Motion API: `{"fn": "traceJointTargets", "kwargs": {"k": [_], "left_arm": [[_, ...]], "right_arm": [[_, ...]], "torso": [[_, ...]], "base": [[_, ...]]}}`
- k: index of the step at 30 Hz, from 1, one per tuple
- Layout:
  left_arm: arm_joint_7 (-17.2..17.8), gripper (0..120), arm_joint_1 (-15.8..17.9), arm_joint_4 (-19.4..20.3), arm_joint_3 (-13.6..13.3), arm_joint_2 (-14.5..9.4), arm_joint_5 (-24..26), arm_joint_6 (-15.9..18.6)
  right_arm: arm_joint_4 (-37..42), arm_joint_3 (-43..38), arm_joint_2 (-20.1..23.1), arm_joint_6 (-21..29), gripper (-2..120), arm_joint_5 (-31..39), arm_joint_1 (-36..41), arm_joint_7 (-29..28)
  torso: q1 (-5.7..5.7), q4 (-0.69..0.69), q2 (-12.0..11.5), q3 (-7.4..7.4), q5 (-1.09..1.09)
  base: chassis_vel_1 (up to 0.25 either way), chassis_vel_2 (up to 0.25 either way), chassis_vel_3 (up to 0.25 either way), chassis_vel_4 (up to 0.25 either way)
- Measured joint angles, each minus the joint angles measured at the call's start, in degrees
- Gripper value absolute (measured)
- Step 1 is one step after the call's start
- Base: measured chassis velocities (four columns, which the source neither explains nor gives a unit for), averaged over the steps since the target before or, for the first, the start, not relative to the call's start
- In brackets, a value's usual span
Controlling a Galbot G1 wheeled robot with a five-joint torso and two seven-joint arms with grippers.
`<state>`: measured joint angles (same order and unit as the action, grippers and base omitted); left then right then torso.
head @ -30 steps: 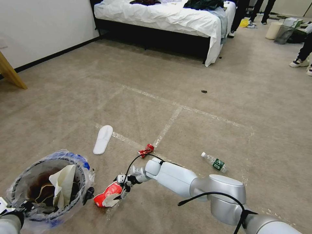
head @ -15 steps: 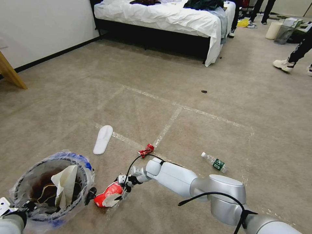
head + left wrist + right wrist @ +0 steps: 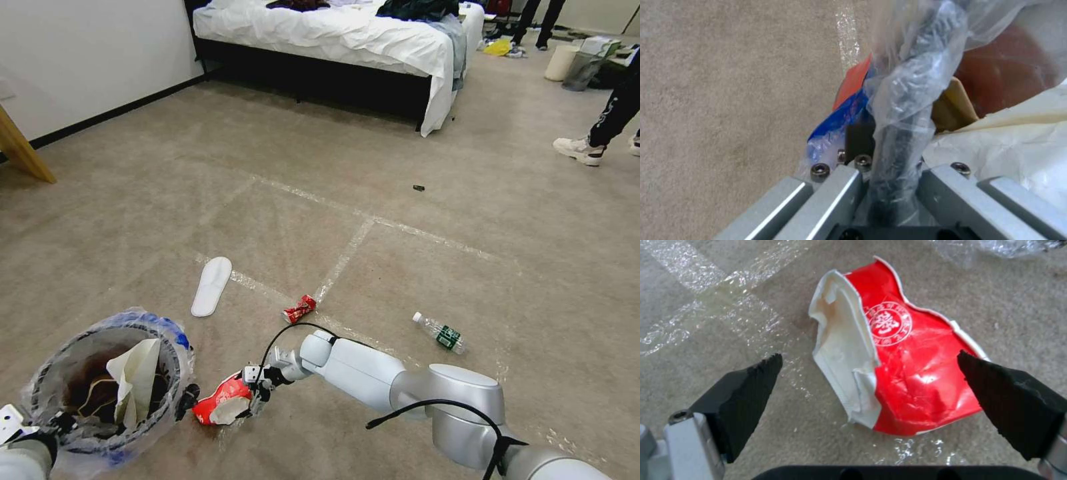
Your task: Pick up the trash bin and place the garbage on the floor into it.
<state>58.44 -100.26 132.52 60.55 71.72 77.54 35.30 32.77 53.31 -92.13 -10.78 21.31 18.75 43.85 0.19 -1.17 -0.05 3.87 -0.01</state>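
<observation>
The crushed red-and-white paper cup [image 3: 902,366] lay flat on the carpeted floor [image 3: 413,280], partly over a strip of shiny tape [image 3: 729,316], just beside the trash bin [image 3: 107,393]. The right gripper [image 3: 869,386] hung directly over it with its dark fingers [image 3: 746,393] spread wide, one on either side of the cup and touching nothing; that straddle looked like the set-up for a pinch across the flattened body. In the head view the right gripper [image 3: 257,385] sat low at the cup's [image 3: 220,403] far end, the arm stretched across from the robot's right.

The bin stood at the robot's near left, its clear liner with blue edging puffed over the rim, already holding crumpled brown paper and a folded white sheet [image 3: 133,380]. The left gripper [image 3: 889,173] was clamped on the bin's dark rim through the plastic, and in the head view it sat at the bin's near edge [image 3: 30,437]. Holding it by the rim probably kept the mouth upright and close to the litter, so each piece had a short trip.

Farther out, a crushed red can [image 3: 299,309] rested on a tape line, a green-labelled clear bottle [image 3: 440,332] lay to the right, and a white slipper [image 3: 211,285] lay beyond the bin. A small dark scrap [image 3: 419,188] sat well apart, towards the bed [image 3: 347,40]. By my judgement several pieces remained to collect.
</observation>
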Motion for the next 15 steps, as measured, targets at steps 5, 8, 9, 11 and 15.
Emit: {"fn": "traceJointTargets", "kwargs": {"k": [5,8,9,11,15], "left_arm": [[0.0,0,-0.2,0.39,-0.12,0.28,-0.19,0.01],[-0.08,0,-0.51,0.87,-0.24,0.63,-0.49,0.03],[-0.08,0,-0.51,0.87,-0.24,0.63,-0.49,0.03],[-0.15,0,-0.68,1.1,-0.28,0.74,-0.64,0.05],[-0.18,0,-0.77,1.21,-0.25,0.77,-0.7,0.05]], "right_arm": [[-0.11,-0.01,0.0,0.22,89,-0.18,0.54,-0.93],[-0.19,-0.16,0.0,0.48,87,-0.4,0.8,-1.49],[-0.19,-0.16,0.0,0.48,87,-0.4,0.8,-1.49],[-0.19,-0.3,0.0,0.81,89,-0.34,0.87,-2.13],[-0.15,-0.6,0.0,0.88,89,-0.27,1.03,-2.43]], "torso": [[0.0,0.0,0.0,0.0,0.0],[0.0,0.0,0.0,0.0,0.0],[0.0,0.0,0.0,0.0,0.0],[0.0,0.0,0.0,0.0,0.0],[0.0,0.0,0.0,0.0,0.0]], "base": [[0.0,0.0,0.0,0.0],[0.0,0.0,0.0,0.0],[0.0,0.0,0.0,0.0],[0.0,0.0,0.0,0.0],[0.0,0.0,0.0,0.0]]}}
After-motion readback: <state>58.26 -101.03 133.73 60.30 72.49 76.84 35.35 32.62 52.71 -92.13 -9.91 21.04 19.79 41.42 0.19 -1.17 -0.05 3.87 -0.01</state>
